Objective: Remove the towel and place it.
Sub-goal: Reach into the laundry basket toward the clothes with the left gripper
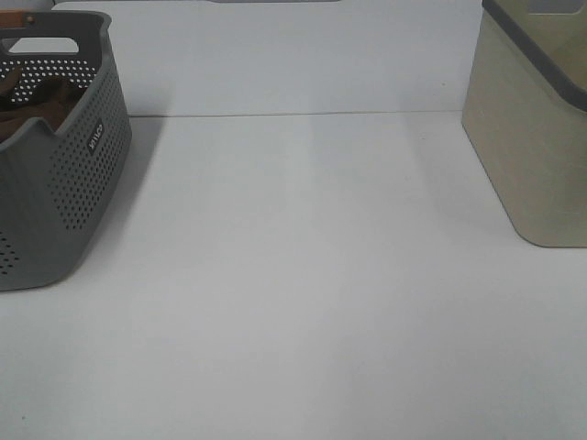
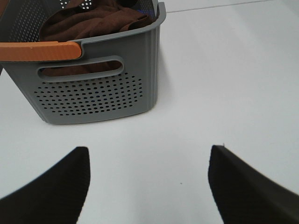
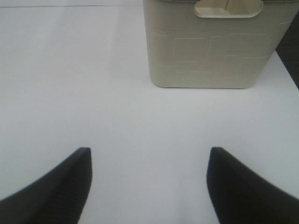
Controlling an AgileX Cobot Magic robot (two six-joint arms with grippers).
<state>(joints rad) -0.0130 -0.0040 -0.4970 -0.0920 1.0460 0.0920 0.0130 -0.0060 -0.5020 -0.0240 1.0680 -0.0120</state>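
Observation:
The dark brown towel (image 2: 93, 21) lies bunched inside the grey perforated basket (image 2: 93, 93), which has an orange handle (image 2: 39, 50). In the exterior high view the basket (image 1: 73, 174) stands at the far left of the white table, with the towel (image 1: 37, 105) showing over its rim. My left gripper (image 2: 148, 186) is open and empty, above the table a short way from the basket. My right gripper (image 3: 149, 186) is open and empty, facing the beige bin. Neither gripper shows in the exterior high view.
A beige bin (image 1: 537, 128) with a grey rim stands at the far right of the table; it also shows in the right wrist view (image 3: 210, 46).

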